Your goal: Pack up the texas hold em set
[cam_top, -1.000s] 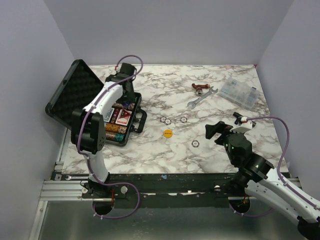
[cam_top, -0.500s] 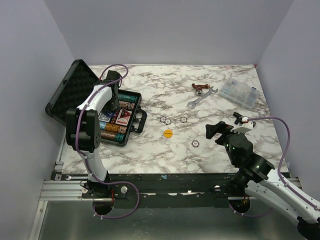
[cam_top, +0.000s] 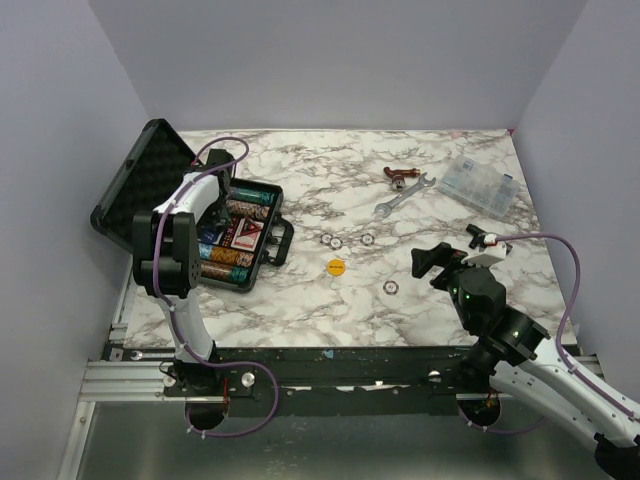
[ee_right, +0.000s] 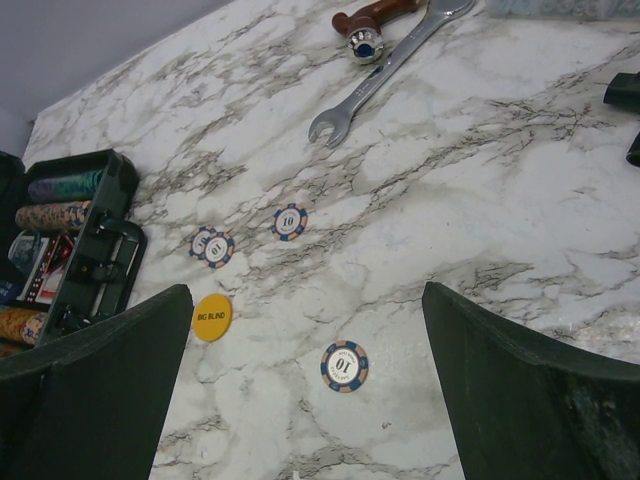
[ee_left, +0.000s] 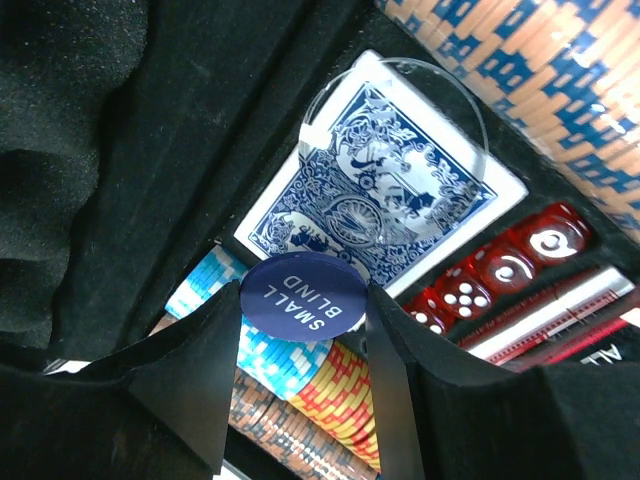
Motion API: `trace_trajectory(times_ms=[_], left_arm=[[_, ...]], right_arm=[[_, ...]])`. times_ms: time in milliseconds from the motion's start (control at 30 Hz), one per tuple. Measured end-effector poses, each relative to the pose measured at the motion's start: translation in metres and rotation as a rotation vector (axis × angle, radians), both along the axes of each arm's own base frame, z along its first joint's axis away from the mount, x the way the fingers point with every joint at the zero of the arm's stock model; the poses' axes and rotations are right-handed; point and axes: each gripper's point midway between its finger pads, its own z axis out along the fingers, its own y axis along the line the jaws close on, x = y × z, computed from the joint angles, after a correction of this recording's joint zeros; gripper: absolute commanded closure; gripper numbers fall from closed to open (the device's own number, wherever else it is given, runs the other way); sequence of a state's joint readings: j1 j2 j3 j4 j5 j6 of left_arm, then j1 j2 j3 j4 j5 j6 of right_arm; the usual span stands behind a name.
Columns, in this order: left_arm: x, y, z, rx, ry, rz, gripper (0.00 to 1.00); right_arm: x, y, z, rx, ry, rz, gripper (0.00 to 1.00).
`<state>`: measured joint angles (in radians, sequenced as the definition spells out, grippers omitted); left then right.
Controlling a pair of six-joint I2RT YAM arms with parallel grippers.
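The open black briefcase (cam_top: 262, 262) sits at the table's left, its foam lid (cam_top: 140, 190) propped up. Inside lie rows of coloured chips (ee_left: 330, 385), a blue card deck (ee_left: 400, 200) under a clear round disc, and red dice (ee_left: 500, 270). My left gripper (ee_left: 303, 302) hangs low over them, shut on a blue SMALL BLIND disc (ee_left: 300, 288). In the top view the left gripper (cam_top: 222, 208) is inside the case near the lid. Loose on the marble are a yellow BIG BLIND disc (ee_right: 211, 317) and several 10 chips (ee_right: 344, 365). My right gripper (ee_right: 305, 400) stands open above them, holding nothing.
A silver wrench (cam_top: 403, 195) and a brown-handled tool (cam_top: 402, 176) lie at the back centre. A clear plastic compartment box (cam_top: 480, 185) stands at the back right. The case handle (cam_top: 283, 242) faces the loose chips. Walls close in the left, back and right.
My left arm has swung left and lowered its gripper, with the disc, deeper into the case beside the lid. The right arm and the loose chips have not moved.
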<state>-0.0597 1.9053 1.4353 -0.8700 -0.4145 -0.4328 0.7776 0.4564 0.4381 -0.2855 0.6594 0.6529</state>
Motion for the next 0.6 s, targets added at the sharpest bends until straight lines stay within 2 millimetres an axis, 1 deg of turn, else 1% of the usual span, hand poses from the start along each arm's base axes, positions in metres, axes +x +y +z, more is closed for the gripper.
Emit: trace_trajectory(times_ms=[133, 267, 367, 433, 533, 600], left_arm=[[-0.002, 0.006, -0.008, 0.003, 0.022, 0.013, 0.70], [-0.001, 0.007, -0.008, 0.008, 0.022, 0.014, 0.68], [-0.001, 0.009, -0.008, 0.007, 0.020, 0.020, 0.64], [0.000, 0.012, -0.008, 0.008, 0.020, 0.026, 0.59], [0.000, 0.015, -0.007, 0.007, 0.017, 0.033, 0.48], [0.001, 0.016, -0.007, 0.007, 0.015, 0.035, 0.44]], right_arm=[[0.000, 0.000, 0.001, 0.004, -0.004, 0.000, 0.00], [0.000, 0.000, 0.002, 0.006, -0.006, 0.001, 0.00], [-0.001, 0.000, 0.003, 0.009, -0.008, 0.002, 0.00], [-0.001, 0.000, 0.003, 0.009, -0.008, 0.003, 0.00], [-0.001, 0.000, 0.003, 0.009, -0.008, 0.003, 0.00], [-0.001, 0.000, 0.003, 0.009, -0.009, 0.003, 0.00]])
